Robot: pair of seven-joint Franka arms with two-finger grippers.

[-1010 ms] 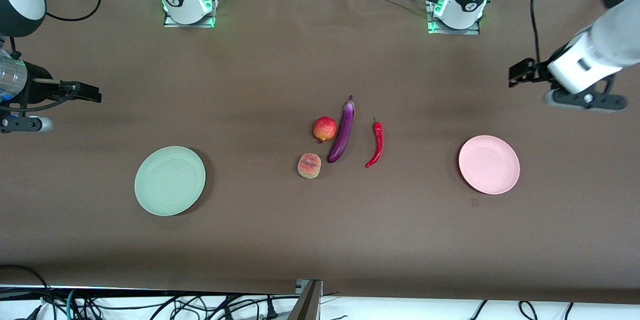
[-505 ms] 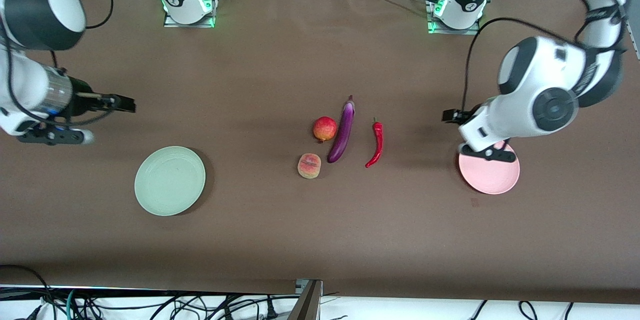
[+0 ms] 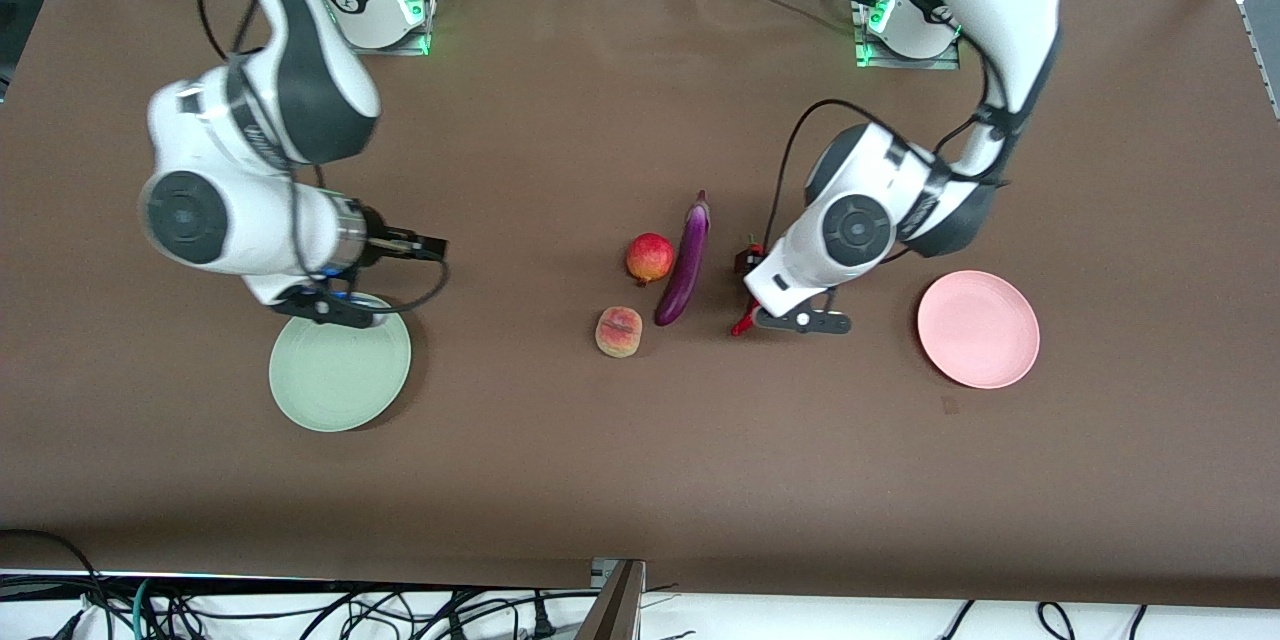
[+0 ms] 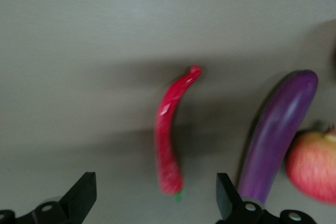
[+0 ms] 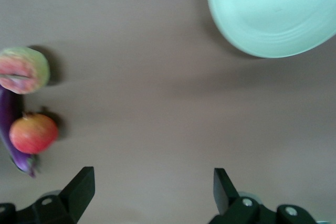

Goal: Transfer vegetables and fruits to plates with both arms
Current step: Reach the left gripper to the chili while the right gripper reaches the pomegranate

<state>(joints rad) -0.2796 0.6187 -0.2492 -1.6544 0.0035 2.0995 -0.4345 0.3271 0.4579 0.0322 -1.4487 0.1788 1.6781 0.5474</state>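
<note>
The purple eggplant [image 3: 685,265], the red-yellow pomegranate [image 3: 650,257], the peach [image 3: 619,331] and the red chili [image 3: 741,326] lie together mid-table. The left arm's wrist covers most of the chili. My left gripper [image 3: 746,258] is open over the chili [image 4: 168,135], which lies between its fingers' line; the eggplant [image 4: 278,135] and pomegranate [image 4: 315,166] are beside it. My right gripper [image 3: 430,246] is open and empty over bare table beside the mint green plate [image 3: 340,375]. Its view shows the plate [image 5: 273,14], peach [image 5: 23,69] and pomegranate [image 5: 32,132]. The pink plate [image 3: 978,328] is empty.
The brown table [image 3: 640,480] has wide bare room nearer the front camera. Both arm bases [image 3: 375,10] stand along the farthest edge. Cables hang below the nearest edge.
Both arms have swung in toward the table's middle. The left gripper moved from over the pink plate to over the chili. The right gripper moved from the table's end to beside the green plate.
</note>
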